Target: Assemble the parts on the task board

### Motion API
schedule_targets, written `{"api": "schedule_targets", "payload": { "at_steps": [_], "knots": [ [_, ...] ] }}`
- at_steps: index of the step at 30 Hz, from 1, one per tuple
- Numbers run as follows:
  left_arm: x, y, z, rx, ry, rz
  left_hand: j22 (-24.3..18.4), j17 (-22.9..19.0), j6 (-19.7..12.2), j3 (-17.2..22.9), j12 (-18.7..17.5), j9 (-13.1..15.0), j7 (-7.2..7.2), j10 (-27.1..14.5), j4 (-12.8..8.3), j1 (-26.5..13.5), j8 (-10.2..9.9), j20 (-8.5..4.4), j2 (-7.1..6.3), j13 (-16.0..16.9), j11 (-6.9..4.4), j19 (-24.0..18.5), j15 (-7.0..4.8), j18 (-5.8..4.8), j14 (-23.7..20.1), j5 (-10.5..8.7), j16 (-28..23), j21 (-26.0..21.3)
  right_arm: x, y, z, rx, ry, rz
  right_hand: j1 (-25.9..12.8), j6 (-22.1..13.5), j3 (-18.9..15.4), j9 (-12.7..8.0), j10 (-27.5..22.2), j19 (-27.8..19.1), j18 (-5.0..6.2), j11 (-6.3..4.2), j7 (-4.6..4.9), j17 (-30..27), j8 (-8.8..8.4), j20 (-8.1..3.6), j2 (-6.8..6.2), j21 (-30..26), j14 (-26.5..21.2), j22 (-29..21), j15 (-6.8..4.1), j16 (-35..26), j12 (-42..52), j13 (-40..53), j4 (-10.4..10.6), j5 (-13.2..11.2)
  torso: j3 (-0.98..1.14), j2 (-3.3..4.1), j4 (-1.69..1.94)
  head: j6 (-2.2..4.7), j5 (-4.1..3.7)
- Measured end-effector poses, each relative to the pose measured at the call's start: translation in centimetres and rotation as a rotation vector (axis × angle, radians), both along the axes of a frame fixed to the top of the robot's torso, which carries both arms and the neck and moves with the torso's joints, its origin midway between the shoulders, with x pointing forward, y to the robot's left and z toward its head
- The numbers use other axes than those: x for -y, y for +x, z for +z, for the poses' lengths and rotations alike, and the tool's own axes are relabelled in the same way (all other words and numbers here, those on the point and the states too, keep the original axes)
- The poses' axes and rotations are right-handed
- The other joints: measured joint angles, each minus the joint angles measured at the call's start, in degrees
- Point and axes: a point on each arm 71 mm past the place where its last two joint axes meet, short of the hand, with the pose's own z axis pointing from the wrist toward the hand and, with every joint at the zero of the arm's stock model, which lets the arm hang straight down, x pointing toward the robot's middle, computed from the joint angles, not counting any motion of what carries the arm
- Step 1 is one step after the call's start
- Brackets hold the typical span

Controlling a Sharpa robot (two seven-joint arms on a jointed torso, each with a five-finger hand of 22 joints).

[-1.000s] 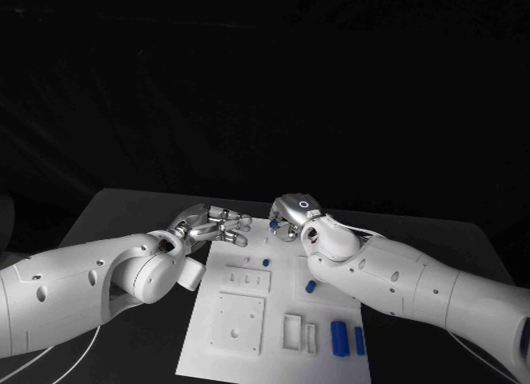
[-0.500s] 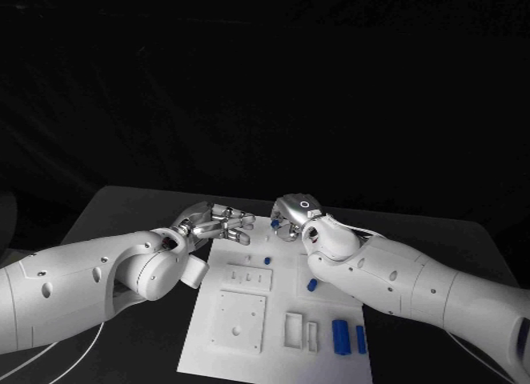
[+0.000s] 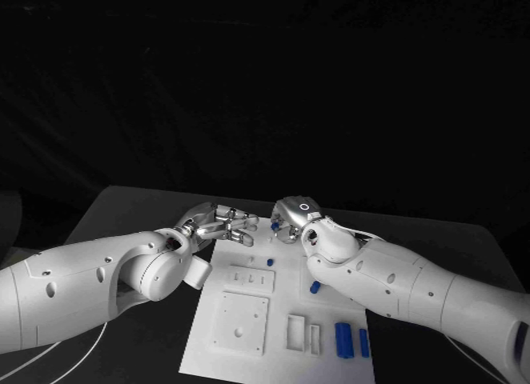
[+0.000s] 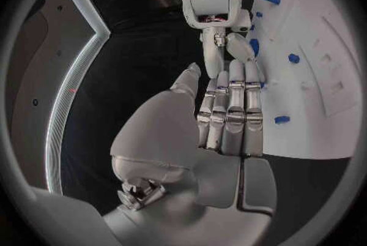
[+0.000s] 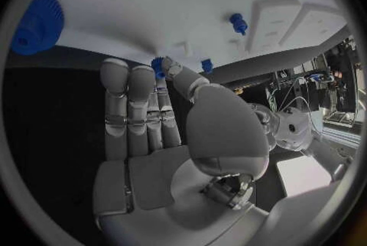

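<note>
Right hand [image 3: 291, 220]: pinches small blue part [image 5: 158, 67] at task board [image 3: 248, 320] far edge, frame centre | Left hand [image 3: 219, 224]: fingers together, holding nothing, now nearer right hand than a second ago | Judgement: handover or joint alignment seems close.

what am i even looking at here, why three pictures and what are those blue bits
It is a robot with two white arms, each ending in a silver robot hand. One picture looks down from its head; the round ones come from cameras behind each wrist. On the black table lies a white task board carrying small blue parts. Both hands meet at the board's far edge. The right robot hand pinches a small blue part between thumb and finger. The left robot hand holds nothing.
</note>
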Motion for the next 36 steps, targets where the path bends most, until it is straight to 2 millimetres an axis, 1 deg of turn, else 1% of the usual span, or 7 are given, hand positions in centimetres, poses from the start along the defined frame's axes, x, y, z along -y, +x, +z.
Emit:
{"api": "schedule_targets", "payload": {
  "at_steps": [17,20,23,25,28,31,36],
  "knots": [
    [0.5,0.0,0.1,0.001,0.000,-0.012,0.01,-0.01,0.00,0.00,0.00,0.00,0.00,-0.20,0.00,0.00,0.00,0.01,0.00,0.00,0.21,-0.01,0.00,0.00,0.00,0.00,0.00,0.00,-0.2,0.6,-0.6,-0.013,-0.009,-0.007,-0.01,-0.03,-0.09,-0.07,0.12,0.00,-0.03,-0.28,0.03,-0.09,-0.02,0.00,0.01,-2.35,0.00,0.44,0.01,-0.50,-0.11,0.21,-0.07,-0.06,-0.16,0.04,0.03,-0.11,0.21],
    [0.6,-0.1,0.1,0.001,0.000,-0.015,0.01,-0.01,0.00,0.00,0.00,0.00,0.00,-0.20,0.00,0.00,0.00,0.01,0.00,0.00,0.21,-0.01,0.00,0.00,0.00,0.00,0.00,0.00,-0.1,0.7,-0.7,-0.018,-0.007,-0.007,-0.04,-0.44,-1.22,-0.07,0.11,0.00,-0.03,-0.27,0.19,-0.25,-0.03,0.00,0.05,-3.29,0.00,0.43,0.01,-0.67,-0.11,0.20,0.10,-0.06,-0.17,0.06,0.05,-0.07,0.30],
    [0.6,-0.1,0.1,0.001,0.000,-0.016,0.01,-0.01,0.00,0.00,0.00,0.00,0.00,-0.20,0.00,0.00,0.00,0.01,0.00,0.00,0.21,-0.01,0.00,0.00,0.00,0.00,0.00,0.00,-0.1,0.7,-0.9,-0.025,-0.004,-0.006,0.04,-2.40,-2.53,-0.50,-1.84,0.11,-0.08,0.35,0.50,-0.34,-0.01,0.12,0.56,-4.24,-0.04,0.11,0.04,-1.05,-0.05,-0.14,0.66,-0.06,-0.19,0.08,0.05,-0.06,0.36],
    [0.6,-0.1,0.1,0.001,0.001,-0.016,0.01,-0.02,0.00,0.00,0.00,0.00,0.00,-0.19,0.00,0.00,0.00,0.01,0.00,0.00,0.21,-0.01,0.00,0.00,0.00,0.00,0.00,0.00,0.0,0.7,-1.1,-0.032,0.003,-0.006,-0.37,-5.12,-3.00,-1.14,-5.72,0.46,0.49,1.67,1.20,-0.49,0.10,0.64,0.64,-5.36,0.07,-0.48,0.73,-1.16,0.18,-0.56,1.13,-0.05,-0.20,0.09,0.03,-0.03,0.40],
    [0.6,-0.1,0.1,0.001,0.001,-0.016,0.01,-0.01,0.00,0.00,0.00,0.00,0.00,-0.19,0.00,0.00,0.00,0.01,0.00,0.00,0.21,-0.02,0.00,0.00,0.00,0.00,0.00,0.11,0.2,0.6,-1.0,-0.034,0.017,-0.006,-0.95,-7.75,-3.00,-1.34,-10.76,0.42,1.89,3.34,2.15,-0.71,0.34,1.67,-2.29,-7.59,0.07,-1.74,1.54,-1.50,0.23,-0.78,1.12,1.17,-0.21,0.09,-0.01,0.02,0.42],
    [0.5,-0.1,0.1,0.000,0.002,-0.017,0.01,0.03,0.00,-0.16,0.00,0.00,0.00,-0.19,-0.16,0.00,0.00,0.01,0.00,0.00,0.21,-0.02,0.00,0.00,0.00,0.00,0.00,0.41,0.4,0.5,-1.0,-0.032,0.036,-0.006,0.84,-9.40,-2.85,-1.39,-14.64,0.34,3.29,4.40,1.93,-0.96,0.34,2.62,-4.64,-9.23,-0.09,-2.58,2.34,-1.51,0.23,-0.81,-0.48,4.95,-0.20,0.09,-0.08,0.16,0.46],
    [0.4,-0.1,0.1,0.000,0.002,-0.016,0.01,0.03,0.00,-0.16,0.00,0.00,0.00,-0.19,-0.16,0.00,0.00,0.01,0.00,0.00,0.21,-0.02,0.00,0.00,0.00,0.00,0.00,0.45,1.1,0.3,-0.9,-0.023,0.065,-0.014,1.15,-9.82,-4.31,-1.39,-15.24,0.40,3.87,4.64,1.64,-1.34,0.34,2.88,-5.15,-10.14,-0.07,-2.83,2.49,-1.57,0.23,-0.81,-0.44,5.27,-0.13,0.08,-0.27,0.36,0.55]
  ]
}}
